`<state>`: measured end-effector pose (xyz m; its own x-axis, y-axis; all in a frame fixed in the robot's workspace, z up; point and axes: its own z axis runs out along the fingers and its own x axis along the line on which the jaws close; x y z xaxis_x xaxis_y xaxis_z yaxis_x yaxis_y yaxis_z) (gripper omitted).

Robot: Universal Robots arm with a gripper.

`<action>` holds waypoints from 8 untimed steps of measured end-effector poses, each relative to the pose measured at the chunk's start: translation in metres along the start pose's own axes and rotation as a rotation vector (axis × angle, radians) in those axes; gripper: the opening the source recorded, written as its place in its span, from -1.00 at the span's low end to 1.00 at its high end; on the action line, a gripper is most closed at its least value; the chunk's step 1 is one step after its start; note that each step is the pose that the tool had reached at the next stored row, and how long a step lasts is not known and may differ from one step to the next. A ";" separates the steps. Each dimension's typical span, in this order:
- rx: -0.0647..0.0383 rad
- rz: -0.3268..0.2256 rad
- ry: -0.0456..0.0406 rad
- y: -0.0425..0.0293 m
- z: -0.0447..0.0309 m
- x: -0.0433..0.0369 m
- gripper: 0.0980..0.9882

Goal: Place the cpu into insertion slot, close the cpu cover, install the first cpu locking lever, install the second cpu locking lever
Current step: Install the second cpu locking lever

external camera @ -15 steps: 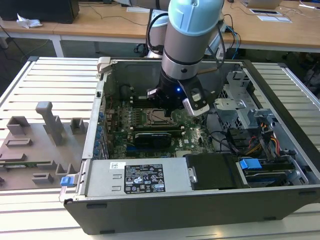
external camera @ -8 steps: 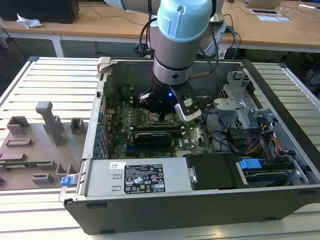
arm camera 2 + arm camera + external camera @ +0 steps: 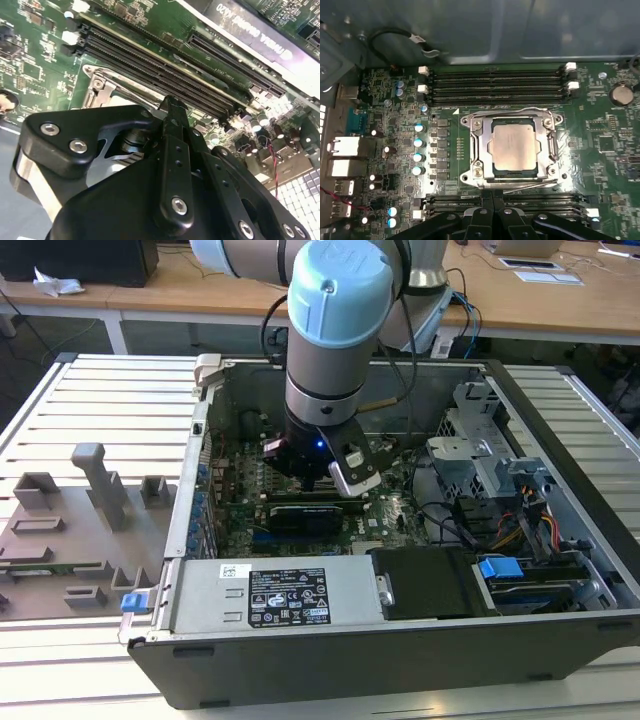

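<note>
Capacitors line the green board to the first wrist view's left of the insertion slot, where I see the cpu seated under the closed cpu cover; my gripper, fingers pressed together and empty, hovers just beside the socket.

Hidden and cut-off parts around the socket

In the second wrist view the gripper body covers most of the insertion slot, leaving one silvery corner beside the memory slots. In the exterior view the arm hides the socket entirely. In the first wrist view the picture's edge cuts off the gripper just beside the cpu cover.
</note>
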<state>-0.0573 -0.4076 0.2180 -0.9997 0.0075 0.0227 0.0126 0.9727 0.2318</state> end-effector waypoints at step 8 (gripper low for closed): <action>-0.022 -0.015 0.0038 -0.0013 0.0051 0.0107 -0.98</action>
<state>-0.0682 -0.4076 0.2131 -0.9997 -0.0083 0.0227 -0.0023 0.9674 0.2532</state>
